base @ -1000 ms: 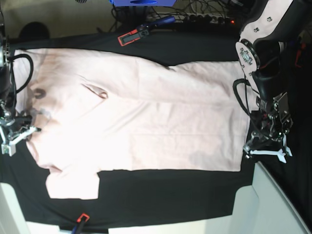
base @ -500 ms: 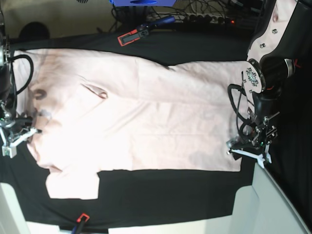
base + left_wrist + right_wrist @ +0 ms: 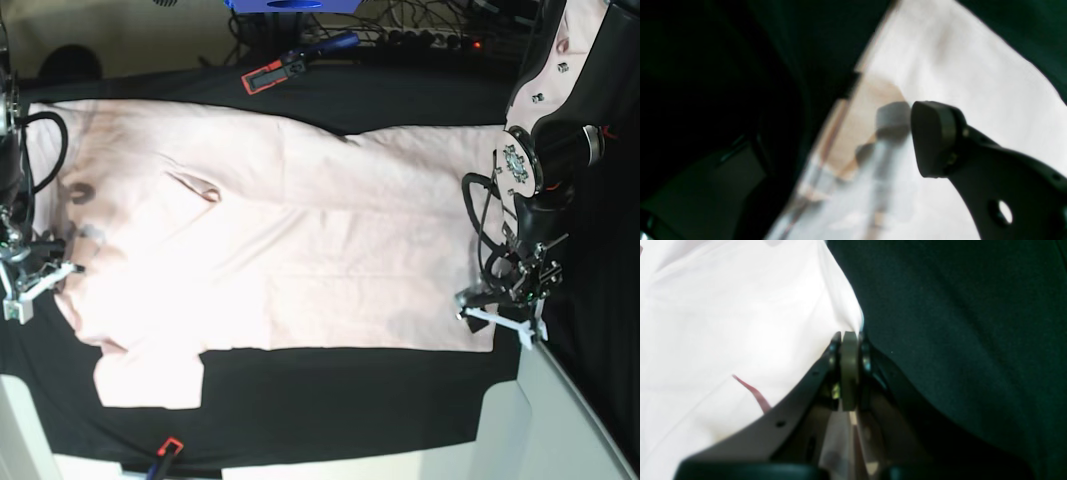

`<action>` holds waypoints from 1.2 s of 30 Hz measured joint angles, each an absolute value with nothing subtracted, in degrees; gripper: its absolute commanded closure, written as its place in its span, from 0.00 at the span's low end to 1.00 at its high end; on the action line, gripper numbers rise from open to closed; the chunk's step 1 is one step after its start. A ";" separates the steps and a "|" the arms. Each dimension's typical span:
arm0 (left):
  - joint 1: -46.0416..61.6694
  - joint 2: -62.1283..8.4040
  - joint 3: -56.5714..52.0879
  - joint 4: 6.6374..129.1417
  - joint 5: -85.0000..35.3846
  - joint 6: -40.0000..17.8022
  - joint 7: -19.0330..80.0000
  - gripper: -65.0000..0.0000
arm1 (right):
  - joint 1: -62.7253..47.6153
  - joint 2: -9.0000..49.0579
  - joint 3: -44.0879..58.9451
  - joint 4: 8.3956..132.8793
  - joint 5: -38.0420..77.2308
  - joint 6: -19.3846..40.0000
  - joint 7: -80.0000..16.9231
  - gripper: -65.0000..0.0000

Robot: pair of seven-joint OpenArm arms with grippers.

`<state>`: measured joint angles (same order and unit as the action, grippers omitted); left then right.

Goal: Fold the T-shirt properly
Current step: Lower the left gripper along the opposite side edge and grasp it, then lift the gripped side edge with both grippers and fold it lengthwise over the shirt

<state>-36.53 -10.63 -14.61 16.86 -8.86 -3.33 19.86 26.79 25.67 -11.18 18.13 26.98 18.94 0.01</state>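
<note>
Pink and plain, the T-shirt (image 3: 290,240) lies spread flat on the black cloth (image 3: 350,400) in the base view, one sleeve jutting toward the near edge. Left wrist view: the left gripper (image 3: 893,140) hangs over the hem with its jaws apart. Right wrist view: the right gripper (image 3: 849,370) is pinched together on the shirt's edge.

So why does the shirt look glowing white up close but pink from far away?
In both wrist views the T-shirt is overexposed, so its pink washes out; the left wrist view is also blurry near the left gripper. The base view is less overexposed, showing more of the true pale pink.
</note>
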 measured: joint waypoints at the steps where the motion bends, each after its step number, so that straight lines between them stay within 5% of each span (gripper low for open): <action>1: -36.67 -10.15 -14.61 16.86 -8.86 -3.46 19.81 0.19 | 26.79 25.65 -11.18 18.13 27.00 18.94 0.01 1.00; 10: -36.86 -8.19 -14.63 16.91 -2.26 -3.57 19.79 0.21 | 26.79 25.69 -11.18 18.13 26.98 18.94 -0.01 1.00; 16: -36.84 -7.99 -15.00 16.84 -1.52 -3.29 19.84 0.83 | 26.79 25.69 -11.18 18.13 27.00 18.94 0.01 1.00; 22: -36.64 -7.79 -15.00 19.16 -1.74 -4.12 24.40 0.87 | 26.79 25.71 -11.18 18.13 27.00 18.94 0.03 1.00; 27: -30.81 -6.61 -15.00 34.46 -2.33 -4.67 34.46 1.00 | 26.83 25.71 -11.16 18.17 26.96 18.94 0.23 1.00; 36: -26.55 -7.03 -15.09 50.52 -2.37 -4.78 39.51 1.00 | 27.40 25.47 -8.75 21.26 27.31 18.98 0.21 1.00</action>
<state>-26.55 -7.03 -15.09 50.52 -2.37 -4.78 39.51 27.40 25.47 -8.75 21.26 27.31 18.98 0.21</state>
